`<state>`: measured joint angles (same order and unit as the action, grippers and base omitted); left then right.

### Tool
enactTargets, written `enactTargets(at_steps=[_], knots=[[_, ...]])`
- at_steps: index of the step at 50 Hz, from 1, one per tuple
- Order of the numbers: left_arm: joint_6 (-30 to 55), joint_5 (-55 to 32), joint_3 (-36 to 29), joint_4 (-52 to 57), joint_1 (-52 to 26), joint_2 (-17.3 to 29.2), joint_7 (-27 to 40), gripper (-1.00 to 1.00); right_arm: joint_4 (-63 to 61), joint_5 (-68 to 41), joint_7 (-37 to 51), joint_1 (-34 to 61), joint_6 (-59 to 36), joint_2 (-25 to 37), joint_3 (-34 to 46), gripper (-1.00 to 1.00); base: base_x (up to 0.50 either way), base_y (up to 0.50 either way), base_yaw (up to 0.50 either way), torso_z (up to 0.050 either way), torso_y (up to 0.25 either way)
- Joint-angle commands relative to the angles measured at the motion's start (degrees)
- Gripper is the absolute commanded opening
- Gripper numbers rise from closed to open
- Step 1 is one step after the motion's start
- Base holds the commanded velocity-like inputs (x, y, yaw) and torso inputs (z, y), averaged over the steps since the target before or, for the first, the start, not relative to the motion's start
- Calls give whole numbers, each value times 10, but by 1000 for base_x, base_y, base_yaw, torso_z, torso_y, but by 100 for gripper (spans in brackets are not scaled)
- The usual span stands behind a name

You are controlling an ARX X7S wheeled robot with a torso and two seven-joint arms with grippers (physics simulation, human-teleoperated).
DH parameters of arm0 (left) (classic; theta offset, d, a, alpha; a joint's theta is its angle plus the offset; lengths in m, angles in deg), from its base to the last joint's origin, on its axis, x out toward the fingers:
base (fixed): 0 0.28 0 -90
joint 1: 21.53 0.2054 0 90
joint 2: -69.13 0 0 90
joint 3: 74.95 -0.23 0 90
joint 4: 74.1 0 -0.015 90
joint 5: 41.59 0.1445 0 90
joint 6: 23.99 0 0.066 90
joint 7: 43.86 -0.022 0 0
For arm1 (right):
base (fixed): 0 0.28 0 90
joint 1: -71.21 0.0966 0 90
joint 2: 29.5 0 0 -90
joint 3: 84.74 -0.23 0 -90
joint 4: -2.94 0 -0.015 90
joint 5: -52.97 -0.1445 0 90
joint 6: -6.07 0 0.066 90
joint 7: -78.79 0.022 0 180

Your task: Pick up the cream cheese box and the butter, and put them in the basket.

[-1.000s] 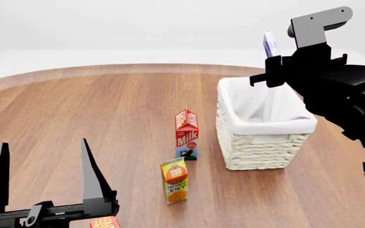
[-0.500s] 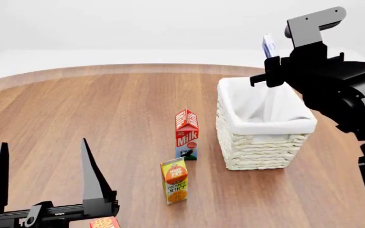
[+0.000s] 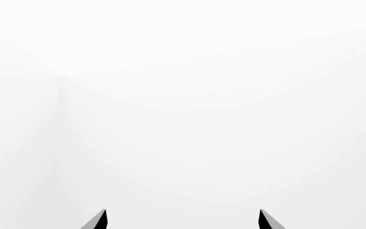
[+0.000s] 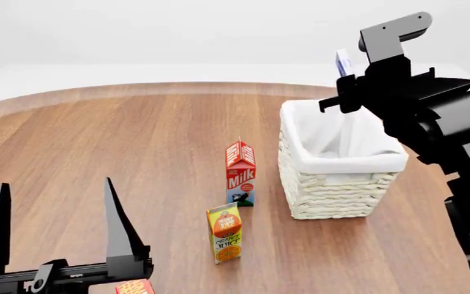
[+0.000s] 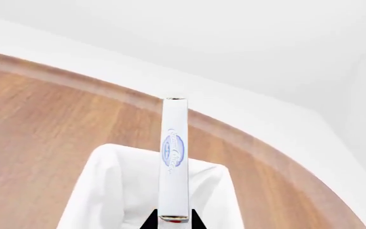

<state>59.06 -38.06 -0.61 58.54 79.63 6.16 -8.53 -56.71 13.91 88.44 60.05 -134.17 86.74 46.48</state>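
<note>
My right gripper (image 4: 343, 86) is shut on the cream cheese box (image 4: 343, 61), a thin white-and-blue box held on edge above the far side of the white wicker basket (image 4: 333, 190). In the right wrist view the box (image 5: 174, 157) stands between the fingertips of the gripper (image 5: 173, 220) over the basket's cloth lining (image 5: 106, 191). My left gripper (image 4: 51, 229) is open near the table's front left, pointing up; its wrist view shows only blank wall between the tips of the gripper (image 3: 181, 220). A corner of the red-orange butter box (image 4: 134, 286) shows just under the left gripper.
A red milk carton (image 4: 241, 173) stands left of the basket. An orange juice carton (image 4: 224, 234) stands in front of it. The round wooden table (image 4: 96, 153) has its far edge just behind the basket.
My right arm has lowered slightly and shifted a little left with the cream cheese box, still over the basket. The left arm and the cartons have not moved.
</note>
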Motion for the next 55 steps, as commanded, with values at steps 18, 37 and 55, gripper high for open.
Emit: enactTargets(at_steps=[18,37,55], knots=[[-13,7,12,2,1,-8,-7,100,118,62,-55,48,45,-59,19,-100,0,0,0,1,1],[-13,4,14,2,2,-5,-5,100,189,86,-84,63,80,-95,45,-100,0,0,0,0,1],[-13,6,12,1,1,-4,-4,100,204,87,-85,49,89,-93,45,-100,0,0,0,0,1]])
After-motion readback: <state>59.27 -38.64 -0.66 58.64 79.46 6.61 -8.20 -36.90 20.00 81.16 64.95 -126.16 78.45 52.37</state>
